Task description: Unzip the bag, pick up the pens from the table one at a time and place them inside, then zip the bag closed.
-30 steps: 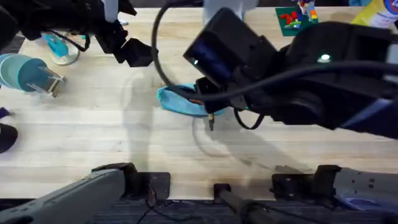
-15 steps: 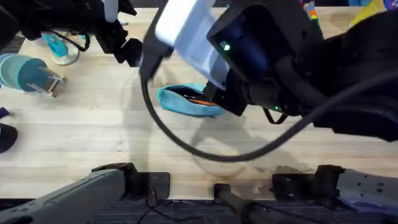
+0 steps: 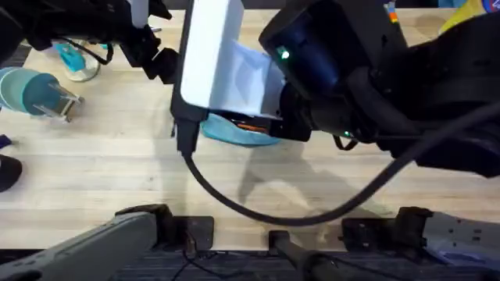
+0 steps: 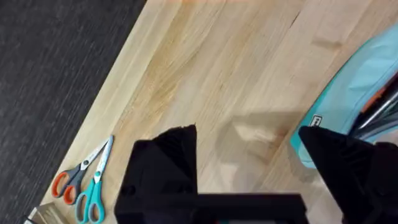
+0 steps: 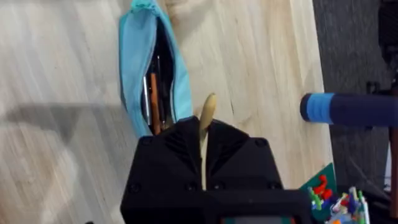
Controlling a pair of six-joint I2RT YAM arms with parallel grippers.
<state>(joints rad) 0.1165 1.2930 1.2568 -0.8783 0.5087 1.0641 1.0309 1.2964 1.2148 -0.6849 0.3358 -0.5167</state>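
right pincer (image 5: 203, 134) clamps tan pen (image 5: 205, 124), risen above bag (image 5: 138, 68) | left pincer (image 4: 249, 149) apart

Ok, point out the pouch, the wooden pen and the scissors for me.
pouch (image 5: 132, 74): right wrist view, on its blue fabric side beside the open zip.
wooden pen (image 5: 206, 115): right wrist view, on its tan shaft above the fingers.
scissors (image 4: 87, 182): left wrist view, near the pivot.

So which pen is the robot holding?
The tan wooden pen, pinched in the right gripper beside the open blue bag; the other pens already lie inside.
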